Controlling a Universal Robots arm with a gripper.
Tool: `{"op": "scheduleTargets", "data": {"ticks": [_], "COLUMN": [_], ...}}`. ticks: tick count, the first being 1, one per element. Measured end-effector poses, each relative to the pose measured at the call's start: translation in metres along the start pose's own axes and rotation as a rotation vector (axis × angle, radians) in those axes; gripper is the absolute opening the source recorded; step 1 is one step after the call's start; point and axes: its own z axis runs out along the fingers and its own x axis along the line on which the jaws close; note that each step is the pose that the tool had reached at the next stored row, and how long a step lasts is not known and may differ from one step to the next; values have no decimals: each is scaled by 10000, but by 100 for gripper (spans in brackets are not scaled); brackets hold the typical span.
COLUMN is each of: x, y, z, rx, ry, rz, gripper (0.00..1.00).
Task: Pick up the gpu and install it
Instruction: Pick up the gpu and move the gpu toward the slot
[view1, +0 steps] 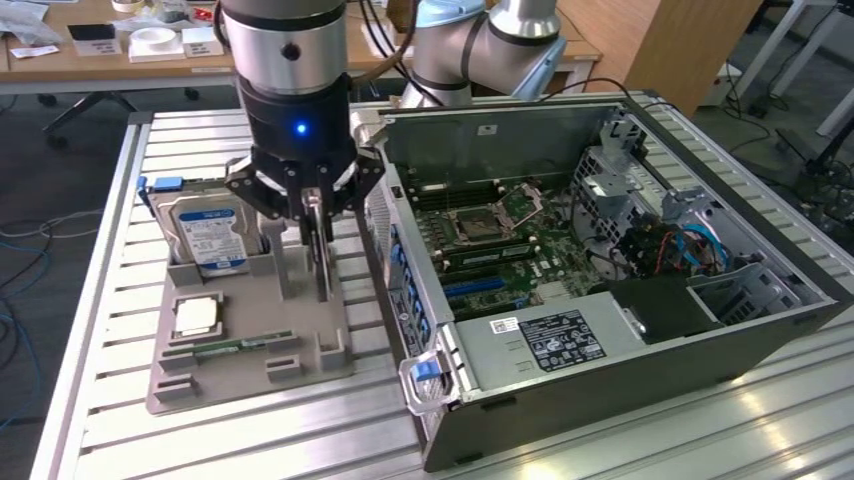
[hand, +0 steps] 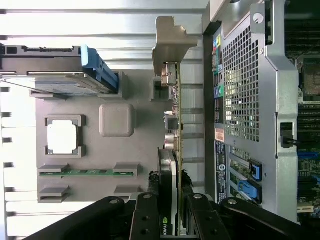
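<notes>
gripper (view1: 315, 238) clamped on the gpu (view1: 324, 282) (standing on edge), in grey tray (view1: 247, 372), beside open computer case (view1: 534, 385)

Green Nvidia eye logo (hand: 165, 231) on the gpu (hand: 170, 175) cooler.

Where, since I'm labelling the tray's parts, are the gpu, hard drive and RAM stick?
gpu (hand: 167, 175): wrist view, on its cooler block.
hard drive (view1: 211, 240): exterior view, on its blue label.
RAM stick (hand: 87, 173): wrist view, middle of the green strip.
</notes>
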Motion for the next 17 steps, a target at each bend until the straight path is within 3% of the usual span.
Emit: {"op": "scheduleTargets", "data": {"ticks": [17], "x": [-9], "y": [17], "z": [-361], "rx": [0], "ry": [0], "rz": [1], "gripper": [27]}}
